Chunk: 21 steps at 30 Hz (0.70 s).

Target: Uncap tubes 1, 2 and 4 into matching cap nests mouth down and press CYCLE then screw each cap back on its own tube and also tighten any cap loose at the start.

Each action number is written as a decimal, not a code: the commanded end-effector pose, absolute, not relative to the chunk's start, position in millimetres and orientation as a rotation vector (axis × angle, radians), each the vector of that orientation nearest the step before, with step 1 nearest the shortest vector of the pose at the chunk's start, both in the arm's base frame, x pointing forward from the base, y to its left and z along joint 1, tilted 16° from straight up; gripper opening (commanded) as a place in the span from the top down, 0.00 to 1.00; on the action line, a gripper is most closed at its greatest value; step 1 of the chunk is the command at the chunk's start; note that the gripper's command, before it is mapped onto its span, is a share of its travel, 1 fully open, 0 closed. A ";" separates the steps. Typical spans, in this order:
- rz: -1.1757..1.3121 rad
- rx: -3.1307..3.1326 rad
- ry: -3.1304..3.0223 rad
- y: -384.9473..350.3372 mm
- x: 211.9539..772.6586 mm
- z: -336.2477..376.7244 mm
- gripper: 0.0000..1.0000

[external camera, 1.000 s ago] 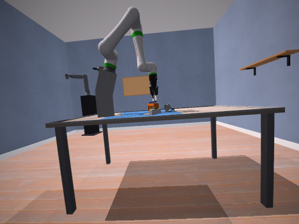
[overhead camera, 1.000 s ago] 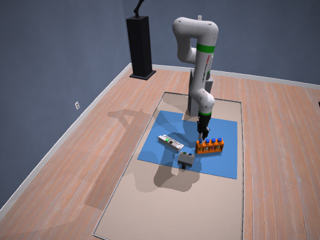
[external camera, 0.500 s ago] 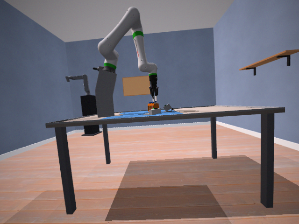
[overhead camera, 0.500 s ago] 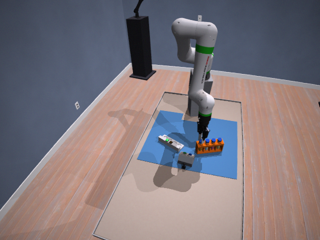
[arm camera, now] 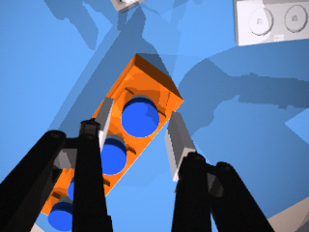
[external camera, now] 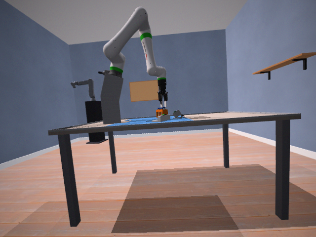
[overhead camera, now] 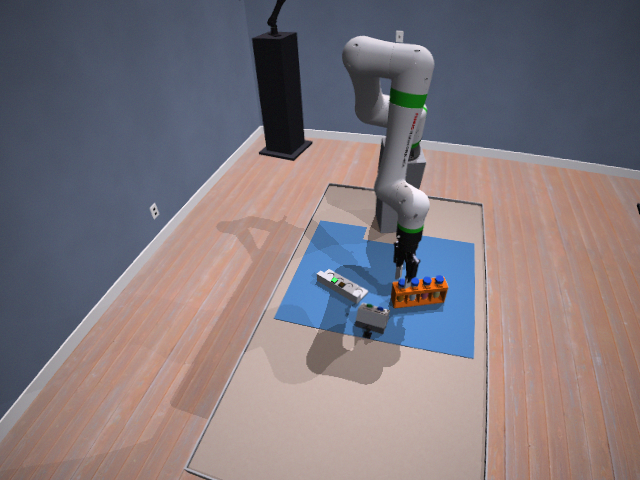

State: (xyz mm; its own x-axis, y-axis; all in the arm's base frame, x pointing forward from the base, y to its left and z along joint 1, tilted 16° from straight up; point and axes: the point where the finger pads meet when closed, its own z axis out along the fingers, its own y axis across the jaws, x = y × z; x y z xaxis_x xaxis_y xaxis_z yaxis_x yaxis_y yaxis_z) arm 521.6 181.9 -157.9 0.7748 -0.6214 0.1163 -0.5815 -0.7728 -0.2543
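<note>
In the wrist view, the orange decapping station is partly covered by the black gripper links, and its nearest blue cap is cut by the bottom edge. The numbers on the station's front cannot be read in the top view.

Orange decapping station, blue caps, blue mat, white cap tray with green lamp, black hand

The arm is folded up high and then bent straight down, wrist vertical. The gripper is pointed downward, fingers parted a bit, with nothing pinched between them.
</note>
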 end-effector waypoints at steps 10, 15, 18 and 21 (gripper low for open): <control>-0.286 -2.766 0.949 182.0 521.8 -157.7 0.65; -0.286 -2.766 0.949 182.1 522.0 -158.7 0.65; -0.286 -2.766 0.949 182.3 522.4 -160.1 0.65; -0.286 -2.766 0.949 182.5 522.7 -161.6 0.65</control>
